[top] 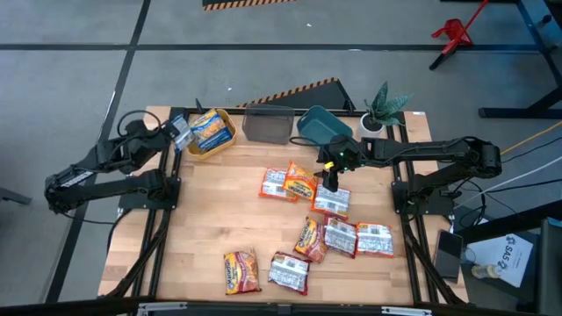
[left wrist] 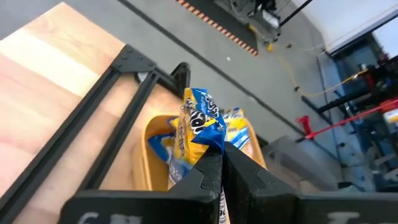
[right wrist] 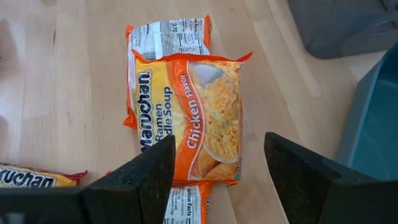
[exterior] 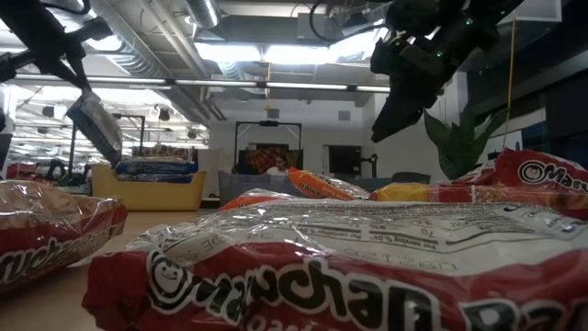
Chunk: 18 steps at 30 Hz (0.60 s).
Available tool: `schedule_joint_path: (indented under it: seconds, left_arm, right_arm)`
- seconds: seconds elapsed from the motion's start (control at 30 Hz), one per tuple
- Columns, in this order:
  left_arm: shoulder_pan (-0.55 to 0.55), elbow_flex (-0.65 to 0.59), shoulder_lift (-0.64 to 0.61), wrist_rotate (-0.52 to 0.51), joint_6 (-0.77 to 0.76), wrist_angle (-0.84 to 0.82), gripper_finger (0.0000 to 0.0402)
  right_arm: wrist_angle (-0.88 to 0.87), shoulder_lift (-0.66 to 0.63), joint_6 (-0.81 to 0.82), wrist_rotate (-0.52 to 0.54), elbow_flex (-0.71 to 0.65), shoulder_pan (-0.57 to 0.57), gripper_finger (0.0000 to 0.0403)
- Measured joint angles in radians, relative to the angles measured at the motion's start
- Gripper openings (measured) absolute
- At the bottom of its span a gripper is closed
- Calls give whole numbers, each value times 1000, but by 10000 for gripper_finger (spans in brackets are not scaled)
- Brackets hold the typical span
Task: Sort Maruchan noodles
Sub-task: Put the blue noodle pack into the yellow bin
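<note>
The yellow bin (top: 211, 133) stands at the far left corner of the tabletop (top: 202, 219). Nearest the front edge, well away from that bin, lie an orange packet (top: 241, 271) and a red-silver packet (top: 289, 271). Farther in, toward the right side, a cluster of packets (top: 347, 235) lies flat, red-silver ones with an orange one among them. Beyond these, closer to the bin's row, the orange chicken noodle packet (right wrist: 189, 118) lies across a silver packet with orange edges (right wrist: 168, 36). The right claw (top: 333, 182) hangs just above that chicken packet, fingers (right wrist: 134, 180) spread and holding nothing. At the yellow bin, the left claw (left wrist: 221, 165) is pressed together, pinching a blue-white packet (left wrist: 202, 121) by its edge above the bin's near rim; more blue packets (exterior: 154, 168) lie inside. To the bin's right stand a grey bin (top: 266, 125) and a teal bin (top: 320, 127).
</note>
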Motion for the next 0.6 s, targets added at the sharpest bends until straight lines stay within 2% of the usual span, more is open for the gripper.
schedule_joint_path:
  seconds: [0.17,0.5,0.6]
  left_arm:
    - [0,0,2,52,-42,-71,0]
    - [0,-1,30,86,-82,-88,0]
    - [0,-23,49,102,-135,-84,0]
  right_arm:
    - [0,0,0,0,0,0,234]
    - [1,0,-4,45,0,0,234]
    - [2,0,-4,45,0,0,234]
